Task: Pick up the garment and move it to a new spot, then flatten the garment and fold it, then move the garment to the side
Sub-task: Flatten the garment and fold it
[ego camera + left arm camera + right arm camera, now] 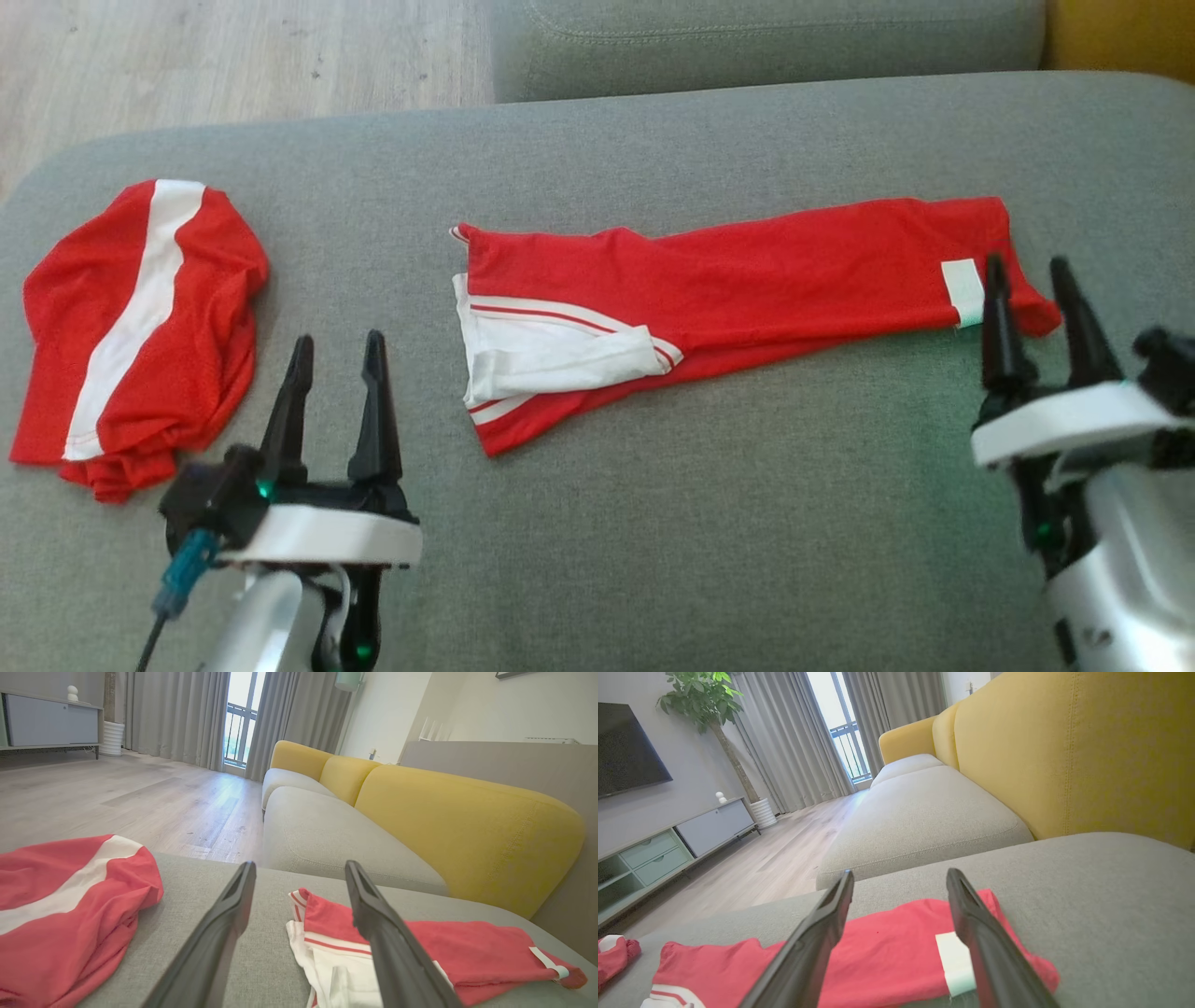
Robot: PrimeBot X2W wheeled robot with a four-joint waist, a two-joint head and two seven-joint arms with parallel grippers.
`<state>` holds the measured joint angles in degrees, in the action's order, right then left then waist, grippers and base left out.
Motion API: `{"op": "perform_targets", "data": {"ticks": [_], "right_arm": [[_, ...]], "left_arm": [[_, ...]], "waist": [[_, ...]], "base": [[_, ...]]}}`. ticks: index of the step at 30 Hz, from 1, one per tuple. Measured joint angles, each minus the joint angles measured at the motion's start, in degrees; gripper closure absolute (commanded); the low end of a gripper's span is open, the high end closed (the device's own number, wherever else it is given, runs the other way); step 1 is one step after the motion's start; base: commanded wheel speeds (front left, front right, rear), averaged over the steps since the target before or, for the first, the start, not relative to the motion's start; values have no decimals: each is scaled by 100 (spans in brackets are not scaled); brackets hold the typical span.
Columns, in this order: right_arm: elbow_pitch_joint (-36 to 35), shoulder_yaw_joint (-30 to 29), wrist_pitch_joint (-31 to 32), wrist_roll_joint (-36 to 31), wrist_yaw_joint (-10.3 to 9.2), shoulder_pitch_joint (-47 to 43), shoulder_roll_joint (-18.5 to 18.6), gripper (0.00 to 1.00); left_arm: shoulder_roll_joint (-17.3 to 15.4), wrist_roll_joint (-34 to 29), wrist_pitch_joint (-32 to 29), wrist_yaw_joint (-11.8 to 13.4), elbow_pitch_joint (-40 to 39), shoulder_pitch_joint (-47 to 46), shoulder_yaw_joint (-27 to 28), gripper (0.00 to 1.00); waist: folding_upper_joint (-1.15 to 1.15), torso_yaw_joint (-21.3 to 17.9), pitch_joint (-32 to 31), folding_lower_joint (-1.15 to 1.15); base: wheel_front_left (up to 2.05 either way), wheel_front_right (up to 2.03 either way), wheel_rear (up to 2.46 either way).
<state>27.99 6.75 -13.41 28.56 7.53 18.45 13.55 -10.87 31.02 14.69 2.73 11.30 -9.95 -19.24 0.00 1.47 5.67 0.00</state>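
Red garment (747, 280) lies folded into a long strip across the middle of the grey cushion (653, 523), white-trimmed end toward the centre and white-tag end near the right edge. Right claw (1027, 261) spread wide, gripping nothing, fingertips at the tag end; contact with the cloth cannot be told. Left claw (338, 338) also wide and empty over bare cushion toward the front edge, between the strip and a second garment (140, 327), red with a white stripe, bunched at the left edge.

Right gripper (900, 873) hides part of the garment (878, 952) and its white label (953, 961)
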Motion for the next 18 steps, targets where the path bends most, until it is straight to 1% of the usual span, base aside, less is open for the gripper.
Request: {"op": "perform_targets", "data": {"ticks": [5,10,14,18], "right_arm": [[-255,-197,-12,-318,0,-338,-323,0],[-516,-382,163,-499,0,-397,-414,0],[-700,-521,291,-612,0,-397,-430,0],[-678,-751,513,-868,0,-356,-431,0]], "left_arm": [[324,-459,0,-352,24,246,460,0],[511,-757,0,-634,122,263,708,0],[614,-904,0,-762,152,245,840,0],[680,-1006,0,-864,212,130,844,0]], "waist": [[0,-10,-25,0],[0,-17,-4,0],[0,-2,89,0],[0,40,267,0]], "base": [[0,0,0],[0,0,0],[0,0,0],[0,0,0]]}}
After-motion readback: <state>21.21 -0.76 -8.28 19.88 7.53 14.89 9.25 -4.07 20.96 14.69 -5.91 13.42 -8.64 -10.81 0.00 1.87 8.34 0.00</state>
